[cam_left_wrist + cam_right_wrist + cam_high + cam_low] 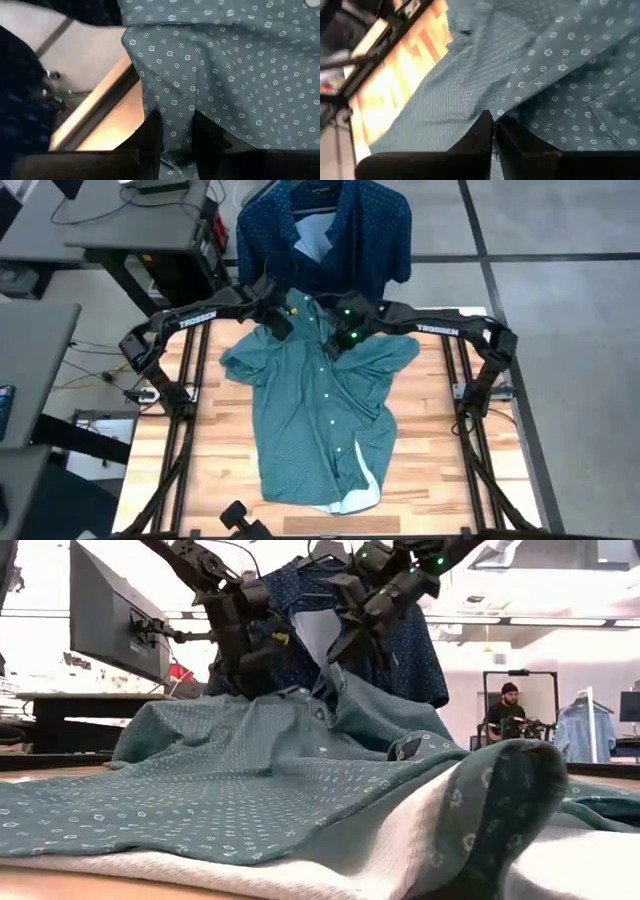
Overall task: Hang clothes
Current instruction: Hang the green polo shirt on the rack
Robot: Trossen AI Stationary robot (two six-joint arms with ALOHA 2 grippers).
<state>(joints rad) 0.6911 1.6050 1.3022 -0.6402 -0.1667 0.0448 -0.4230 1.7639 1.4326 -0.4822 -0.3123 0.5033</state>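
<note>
Left pincer point(176, 131) clamped on teal-green shirt point(320, 420) fabric at collar end | right pincer point(494, 131) pinched onto same shirt beside it | shirt spread across desk point(225, 460) | navy dotted shirt point(325, 230) hung beyond far edge

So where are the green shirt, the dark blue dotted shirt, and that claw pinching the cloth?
green shirt point(320, 430), high view, its front panel.
dark blue dotted shirt point(375, 230), high view, its shoulder area.
left gripper point(176, 137), left wrist view, between its fingertips.
</note>
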